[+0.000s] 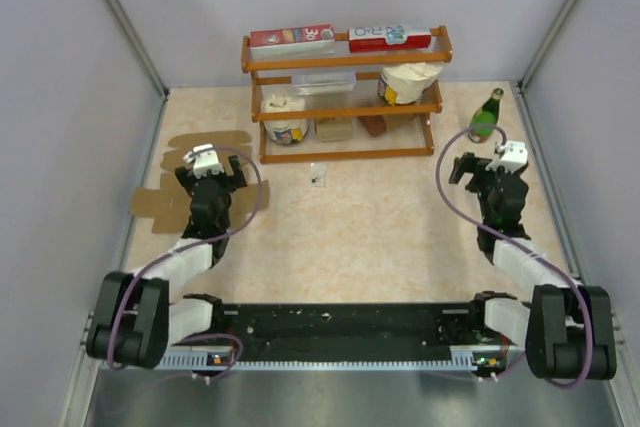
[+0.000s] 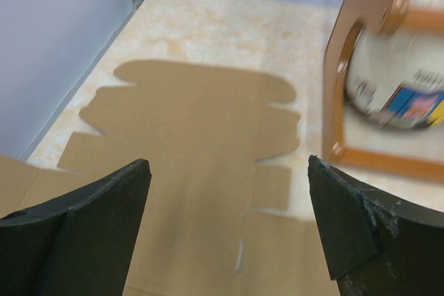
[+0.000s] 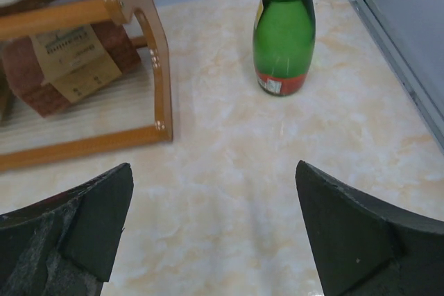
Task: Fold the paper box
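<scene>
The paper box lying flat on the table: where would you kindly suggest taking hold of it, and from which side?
Probably the small side tab of the paper box, approached low from the side facing the rack. The sheet lies flat, so only an edge can be pinched, and the wall crowds its other side. The open left end effector hovers above it.

The paper box [image 2: 194,143] was plain brown cardboard, matt and smooth, with faint creases, and it lay on a table [image 3: 229,171] whose beige marble-patterned top had a slight sheen. The rack [image 3: 149,39] was orange-brown wood under a glossy varnish, and the green bottle [image 3: 284,25] looked like shiny glass with a paper label. The left gripper [image 2: 229,220] and right gripper [image 3: 215,227] had matt black plastic fingers, grainy and scuffed at the edges.
</scene>
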Robot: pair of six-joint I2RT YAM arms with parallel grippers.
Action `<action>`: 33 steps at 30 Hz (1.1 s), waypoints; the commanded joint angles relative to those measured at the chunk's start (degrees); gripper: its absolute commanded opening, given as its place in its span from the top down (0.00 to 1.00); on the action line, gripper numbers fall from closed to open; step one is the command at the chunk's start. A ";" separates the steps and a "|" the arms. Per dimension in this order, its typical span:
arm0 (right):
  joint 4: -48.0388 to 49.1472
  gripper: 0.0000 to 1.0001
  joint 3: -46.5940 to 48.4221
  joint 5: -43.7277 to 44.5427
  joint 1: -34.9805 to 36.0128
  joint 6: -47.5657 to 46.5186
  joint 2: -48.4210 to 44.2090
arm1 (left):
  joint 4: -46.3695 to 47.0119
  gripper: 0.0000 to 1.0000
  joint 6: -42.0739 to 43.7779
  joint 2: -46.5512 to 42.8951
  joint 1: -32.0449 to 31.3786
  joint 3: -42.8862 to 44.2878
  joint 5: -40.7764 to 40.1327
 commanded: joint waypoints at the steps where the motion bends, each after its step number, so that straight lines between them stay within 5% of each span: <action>1: -22.63 0.01 12.24 -0.30 0.09 6.97 -0.56 | -26.19 0.01 -10.64 -9.97 -0.48 11.14 -1.70; 5: -29.26 0.01 16.66 -5.82 0.35 8.56 2.87 | -32.89 0.01 -12.84 -14.90 -0.48 12.38 -0.38; 17: -29.25 0.01 16.83 -14.18 1.32 18.05 3.48 | -44.13 0.01 -18.90 -27.39 -0.48 11.58 3.57; 23: -31.99 0.01 20.17 -9.09 16.06 23.58 6.29 | -54.43 0.01 -23.04 -26.51 -0.48 16.24 7.01; 33: -22.33 0.01 29.04 -8.38 39.97 36.25 22.18 | -62.16 0.01 -22.69 -27.22 -0.39 19.85 10.25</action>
